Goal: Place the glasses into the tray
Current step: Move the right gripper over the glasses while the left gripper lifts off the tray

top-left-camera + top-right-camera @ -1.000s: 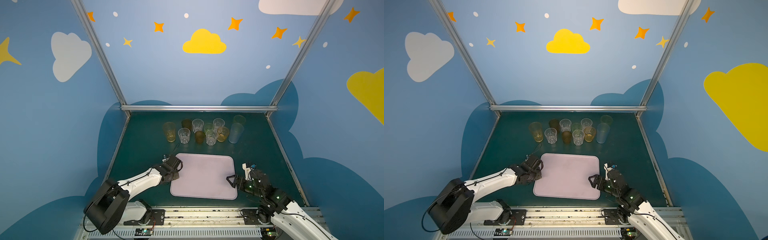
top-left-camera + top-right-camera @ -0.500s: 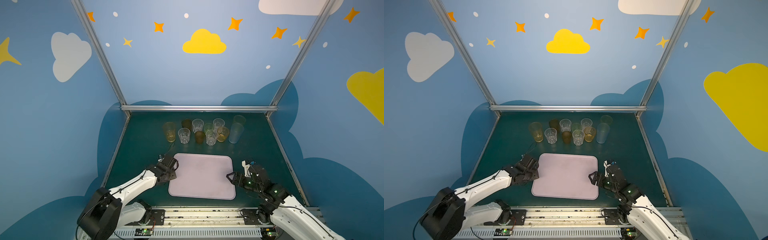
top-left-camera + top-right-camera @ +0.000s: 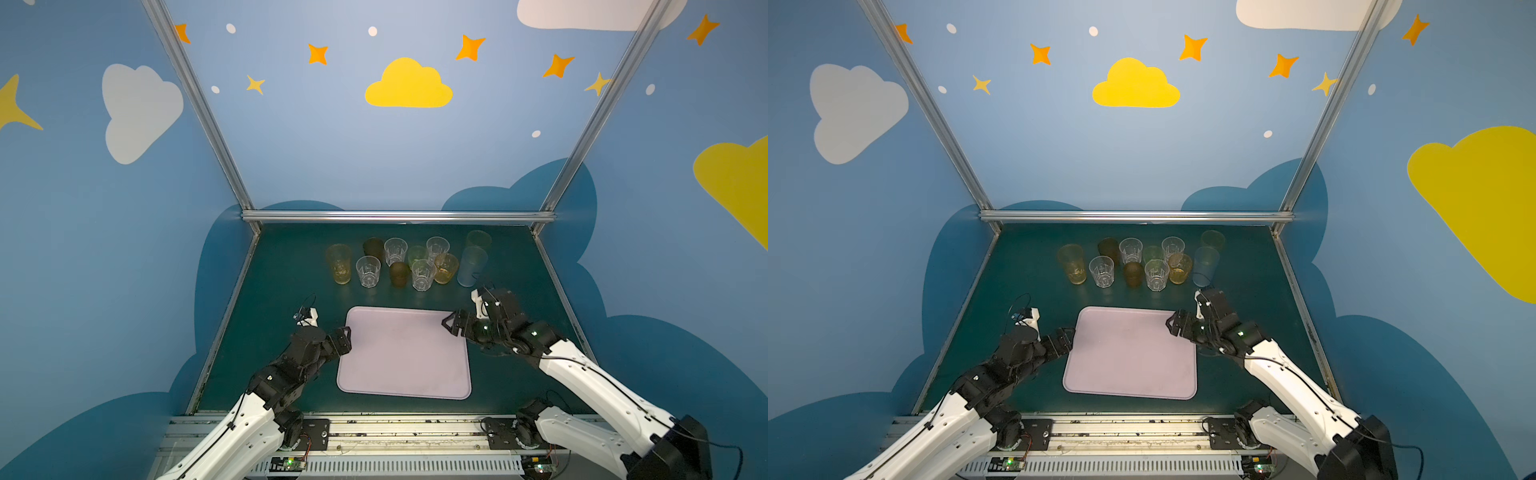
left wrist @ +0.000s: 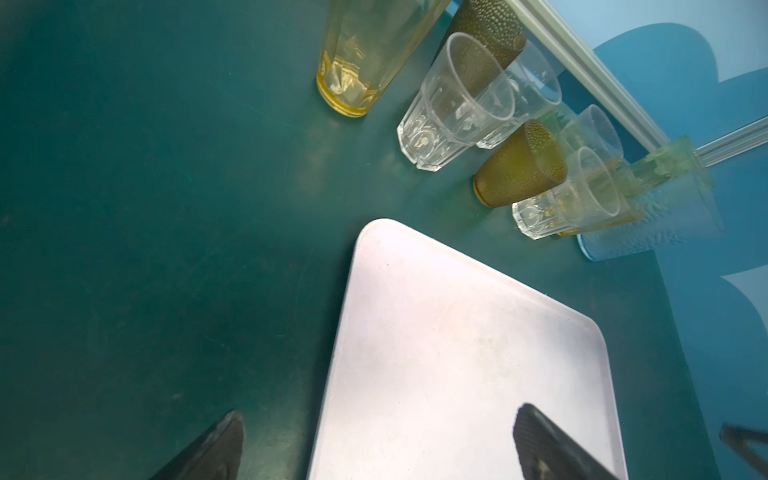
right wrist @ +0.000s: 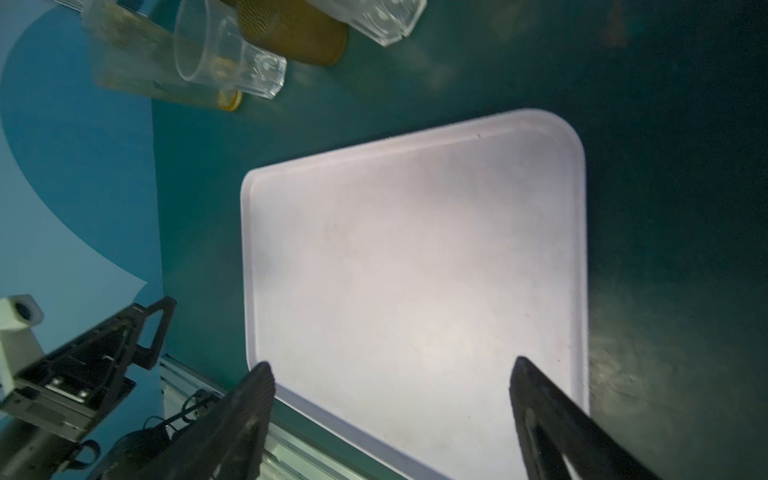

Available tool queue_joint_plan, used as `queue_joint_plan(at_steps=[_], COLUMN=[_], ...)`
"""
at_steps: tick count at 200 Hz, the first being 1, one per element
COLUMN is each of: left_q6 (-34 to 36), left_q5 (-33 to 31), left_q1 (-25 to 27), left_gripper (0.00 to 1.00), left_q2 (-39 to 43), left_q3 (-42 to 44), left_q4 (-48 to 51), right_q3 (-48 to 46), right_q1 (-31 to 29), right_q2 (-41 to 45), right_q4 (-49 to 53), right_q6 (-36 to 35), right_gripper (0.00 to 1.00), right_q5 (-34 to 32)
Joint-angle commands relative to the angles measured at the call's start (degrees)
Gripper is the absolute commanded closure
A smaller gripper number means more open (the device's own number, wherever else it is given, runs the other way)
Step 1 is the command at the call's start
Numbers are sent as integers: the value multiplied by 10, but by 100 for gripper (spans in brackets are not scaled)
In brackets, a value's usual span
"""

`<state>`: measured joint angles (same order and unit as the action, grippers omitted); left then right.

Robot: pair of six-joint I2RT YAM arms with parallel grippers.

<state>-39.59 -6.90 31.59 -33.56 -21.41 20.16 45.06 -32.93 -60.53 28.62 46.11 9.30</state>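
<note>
1. Since a second ago, the left gripper [image 3: 343, 341] has sprung apart from its pinch on the left rim of the tray [image 3: 405, 357]. The tray now sits slightly further left, and the right gripper [image 3: 451, 325] has moved up to its far right corner.
2. Both grippers are released and carry nothing. The left wrist view shows the left one straddling the rim, with one finger over the tray and one over the bench [image 3: 282, 291].
3. Flat and bare, the tray lies mid-bench, nearer the robot than the glasses [image 3: 400, 274].
4. All the glasses stand upright in a tight cluster beyond the tray, none in it yet.
5. Risks:
   - A careless lift of the left gripper could catch the rim and drag the tray.
   - Wide jaws pushed into the crowded cluster could knock a neighbouring glass over.
   - The tall pale blue glass [image 3: 471, 266] stands just behind the right wrist, so a backward swing could topple it.
</note>
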Motion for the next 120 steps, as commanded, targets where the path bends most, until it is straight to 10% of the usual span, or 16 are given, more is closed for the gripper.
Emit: queue_joint_plan(at_steps=[1,120], left_q6=[18,72], left_q5=[29,172], left_q1=[-2,-1], left_gripper=[0,0], left_q2=[0,-144], left_q3=[-6,-80], left_q4=[-12,-139], right_q3=[64,296], right_q1=[4,13], right_q2=[-59,-319], right_q4=[15,30], right_q6=[5,69], right_gripper=[12,18], right_q5=[-9,-117])
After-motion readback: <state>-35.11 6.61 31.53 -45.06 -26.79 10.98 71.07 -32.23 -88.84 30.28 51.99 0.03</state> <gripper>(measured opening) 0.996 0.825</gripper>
